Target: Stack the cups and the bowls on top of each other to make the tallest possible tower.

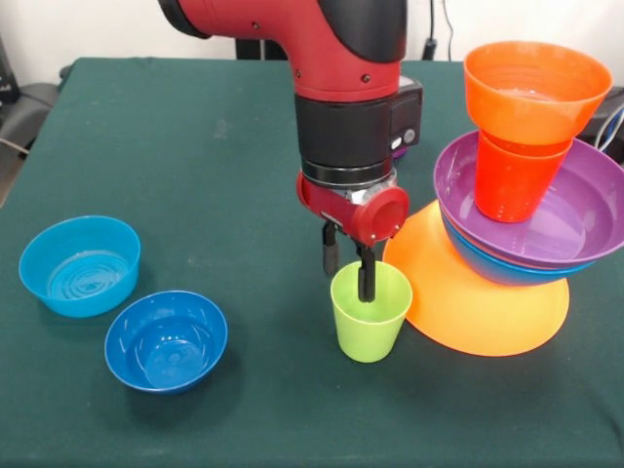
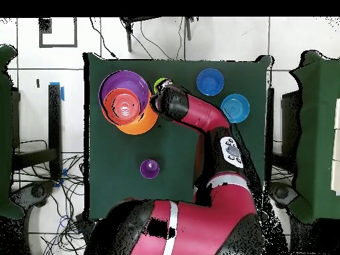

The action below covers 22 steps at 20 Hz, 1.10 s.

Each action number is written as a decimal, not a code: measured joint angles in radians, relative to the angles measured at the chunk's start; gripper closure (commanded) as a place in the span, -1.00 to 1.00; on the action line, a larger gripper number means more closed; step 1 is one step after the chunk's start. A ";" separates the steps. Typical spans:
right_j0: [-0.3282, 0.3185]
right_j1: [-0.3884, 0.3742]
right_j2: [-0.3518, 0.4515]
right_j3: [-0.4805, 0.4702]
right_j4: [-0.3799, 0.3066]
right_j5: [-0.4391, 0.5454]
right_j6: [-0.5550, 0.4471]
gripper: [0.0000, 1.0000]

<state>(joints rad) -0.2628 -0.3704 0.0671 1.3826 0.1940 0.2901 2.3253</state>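
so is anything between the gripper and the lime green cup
Nothing visible. The gripper is already at the lime green cup, one of its jaws dipping inside the rim and the other behind it. The tower stands just beside, with its orange-yellow bowl next to the cup.

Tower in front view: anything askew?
Yes. The tower leans: its orange-yellow bowl lies flat on the table, with the purple bowl tilted against it. The gripper straddles the lime green cup's rim.
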 measured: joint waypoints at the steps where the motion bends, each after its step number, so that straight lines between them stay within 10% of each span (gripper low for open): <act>1: 0.000 0.003 0.000 0.000 0.000 0.000 0.000 -1.00; 16: 0.026 0.014 -0.015 0.000 0.000 0.000 0.000 -1.00; 17: 0.032 0.014 -0.020 0.000 0.000 0.000 0.000 1.00; 22: 0.037 0.014 -0.027 -0.001 0.000 0.000 0.000 1.00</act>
<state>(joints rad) -0.2256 -0.3562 0.0402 1.3819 0.1940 0.2901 2.3253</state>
